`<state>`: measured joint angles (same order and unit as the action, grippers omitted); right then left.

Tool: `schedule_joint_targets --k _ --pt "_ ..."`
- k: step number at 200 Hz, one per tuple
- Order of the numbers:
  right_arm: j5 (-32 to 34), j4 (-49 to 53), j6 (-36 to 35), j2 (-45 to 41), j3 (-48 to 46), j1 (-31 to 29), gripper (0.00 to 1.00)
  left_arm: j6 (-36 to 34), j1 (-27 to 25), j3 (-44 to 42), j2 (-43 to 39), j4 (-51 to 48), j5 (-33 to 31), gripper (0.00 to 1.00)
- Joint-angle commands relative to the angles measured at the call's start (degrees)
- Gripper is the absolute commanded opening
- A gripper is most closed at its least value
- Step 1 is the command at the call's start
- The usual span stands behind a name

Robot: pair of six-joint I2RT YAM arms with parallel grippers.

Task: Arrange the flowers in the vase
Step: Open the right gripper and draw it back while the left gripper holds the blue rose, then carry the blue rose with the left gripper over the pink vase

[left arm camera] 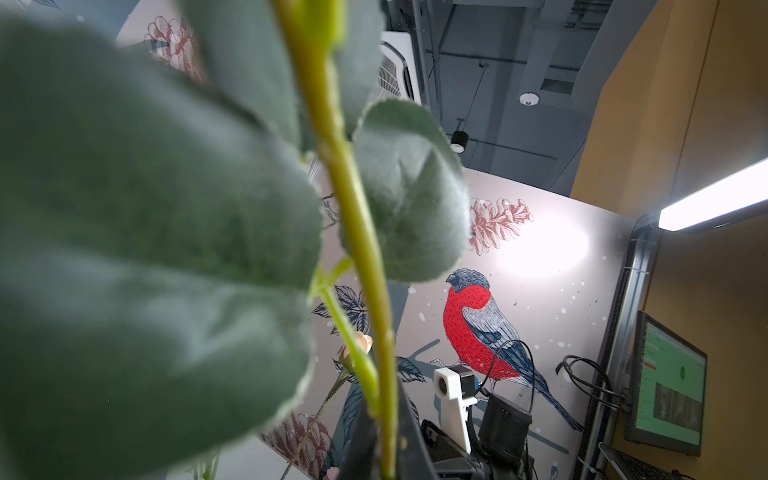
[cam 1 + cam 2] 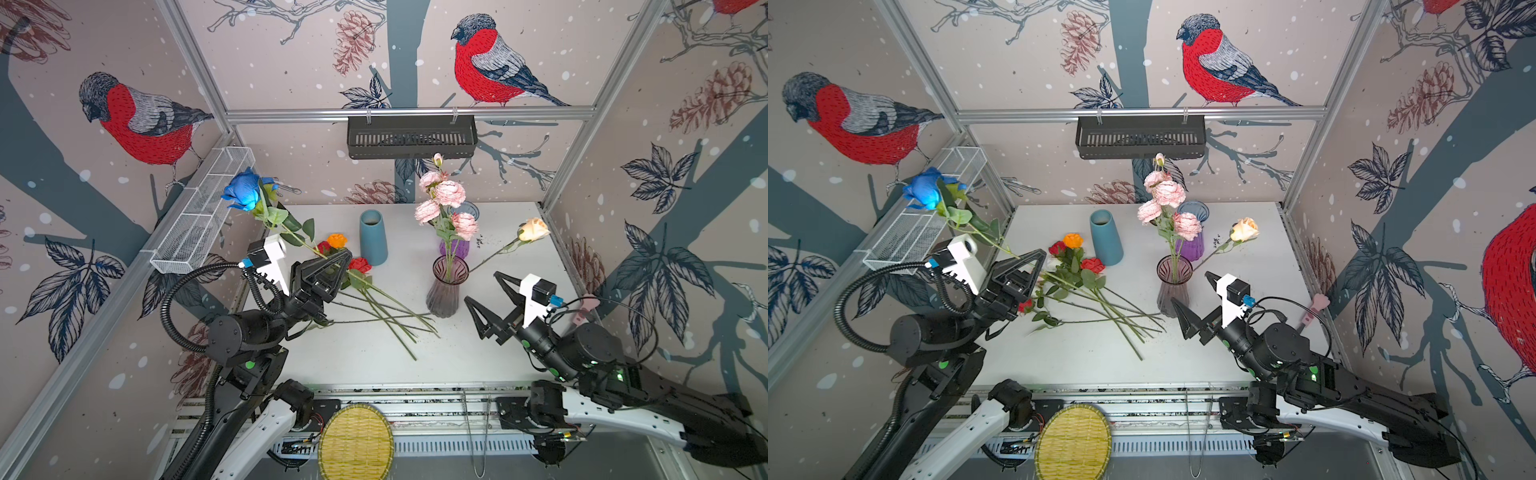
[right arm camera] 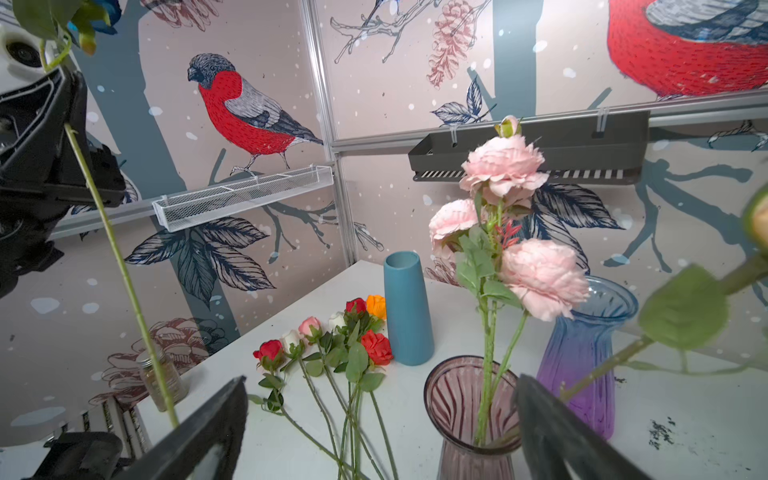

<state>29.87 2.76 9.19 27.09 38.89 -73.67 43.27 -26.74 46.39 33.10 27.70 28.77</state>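
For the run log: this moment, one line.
left gripper shut on blue rose | right gripper open | vase: pink spray, peach rose

Both top views look down over the table (image 2: 332, 365); wrist views sit close.

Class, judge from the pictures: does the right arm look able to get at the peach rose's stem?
Probably yes: the right gripper is open and empty beside the smoky vase, and the peach rose leans out toward it with nothing between.
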Motion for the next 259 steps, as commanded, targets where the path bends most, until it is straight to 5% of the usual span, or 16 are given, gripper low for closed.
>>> schedule_joint_targets --k 1,19,45,115,172,259 --pt "-1.57 7.42 10.51 0.29 -2.65 -0.08 1.0 -5.51 0.02 1.88 0.63 -4.9 -0.43 0.0" --pt "-3.81 8.55 15.77 -0.5 -7.79 -0.71 1.0 -7.07 0.02 2.36 2.45 -2.88 0.01 0.0" --pt "-9.49 1.97 13.77 -1.6 -17.16 -2.95 1.0 -8.03 0.02 4.41 5.25 -4.21 -0.62 0.0" --pt "8.5 -5.97 6.81 -1.56 -29.56 -15.57 1.0 -4.92 0.02 4.48 5.28 -18.39 -0.6 0.0" --pt "5.56 -11.58 3.13 -3.03 -34.77 -17.22 1.0 -7.54 -0.06 10.47 16.01 -9.79 -2.83 0.0" --pt "1.96 -15.02 0.59 2.01 -35.33 -19.04 1.0 -18.76 -1.35 35.97 40.72 -13.63 2.17 0.0"
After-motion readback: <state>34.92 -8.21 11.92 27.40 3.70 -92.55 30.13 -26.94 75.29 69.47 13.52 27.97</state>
